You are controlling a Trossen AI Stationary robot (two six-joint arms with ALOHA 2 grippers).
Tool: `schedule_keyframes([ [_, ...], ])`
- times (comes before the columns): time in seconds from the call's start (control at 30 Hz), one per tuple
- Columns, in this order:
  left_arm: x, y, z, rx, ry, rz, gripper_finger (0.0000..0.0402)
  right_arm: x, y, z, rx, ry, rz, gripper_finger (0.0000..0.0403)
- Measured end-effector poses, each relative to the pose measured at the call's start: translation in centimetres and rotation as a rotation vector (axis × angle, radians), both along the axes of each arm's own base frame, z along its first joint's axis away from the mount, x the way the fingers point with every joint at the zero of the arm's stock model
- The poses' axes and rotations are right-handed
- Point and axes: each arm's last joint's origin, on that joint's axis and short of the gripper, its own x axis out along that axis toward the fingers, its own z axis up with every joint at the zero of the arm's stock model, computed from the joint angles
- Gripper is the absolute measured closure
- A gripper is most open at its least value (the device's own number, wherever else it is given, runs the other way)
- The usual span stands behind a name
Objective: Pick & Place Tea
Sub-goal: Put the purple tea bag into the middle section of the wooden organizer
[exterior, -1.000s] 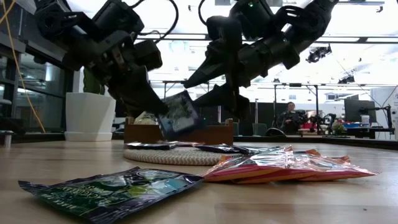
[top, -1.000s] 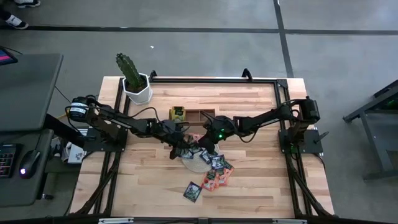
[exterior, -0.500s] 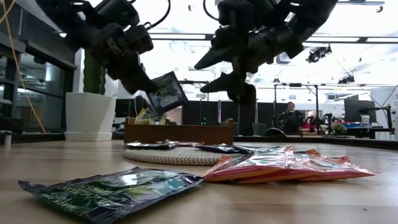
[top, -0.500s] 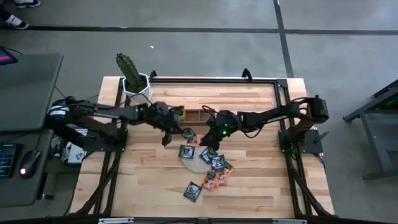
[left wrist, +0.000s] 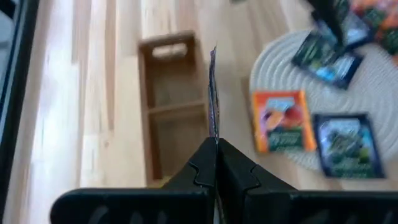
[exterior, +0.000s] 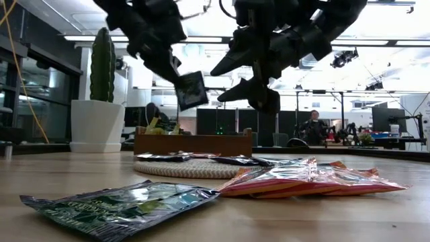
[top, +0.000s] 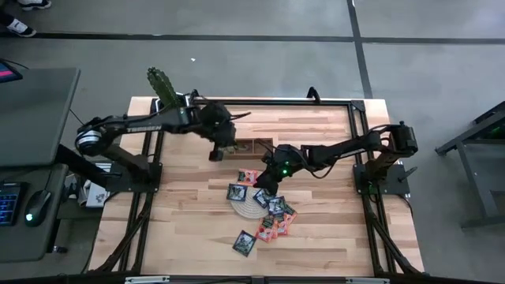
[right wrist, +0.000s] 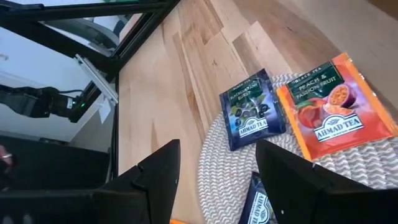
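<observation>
My left gripper [top: 223,148] hangs over the brown wooden tray [top: 251,145], shut on a dark sachet [exterior: 192,91], which the left wrist view shows edge-on [left wrist: 213,93]. A yellow-green sachet [exterior: 158,126] sticks up out of the tray [exterior: 191,143]. My right gripper [top: 270,175] hovers open above the round woven mat [top: 248,207], touching nothing. Several sachets lie flat on the mat, among them an orange one [right wrist: 336,106] and a dark blue one [right wrist: 252,111]. Orange sachets [exterior: 302,178] and a dark green one [top: 244,242] lie on the table nearer me. My left gripper pinches the dark sachet between its two fingers [left wrist: 205,168] by one edge [left wrist: 214,138]. The fingers come slanting down from above. The sachet is lifted clear, juts out past the fingertips and hangs tilted above the tray [left wrist: 168,112].
A potted cactus [top: 170,99] stands at the table's far left corner, close to the left arm. A black metal frame [top: 272,101] runs along the table's edges. Bare wood shows left of the mat and along the near edge.
My left gripper, still shut on the dark sachet, has risen from just above the mat and swung toward the far edge, ending over the tray. The sachet has travelled with it, higher and farther back. My right gripper has risen a little and stayed open.
</observation>
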Motion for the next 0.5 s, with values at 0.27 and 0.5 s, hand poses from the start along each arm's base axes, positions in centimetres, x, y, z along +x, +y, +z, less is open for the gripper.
schedule_keyframes([
  [0.27, 1.6, 2.4, -0.1, -0.006, 0.071, 0.050, 0.0401, -0.3, 0.8, -0.3, 0.022, 0.053, -0.018, 0.0197],
  [0.5, 3.0, 2.9, -1.4, -0.003, 0.126, 0.053, 0.0401, -3.1, 2.3, 1.7, -0.079, 0.185, -0.051, 0.0203],
])
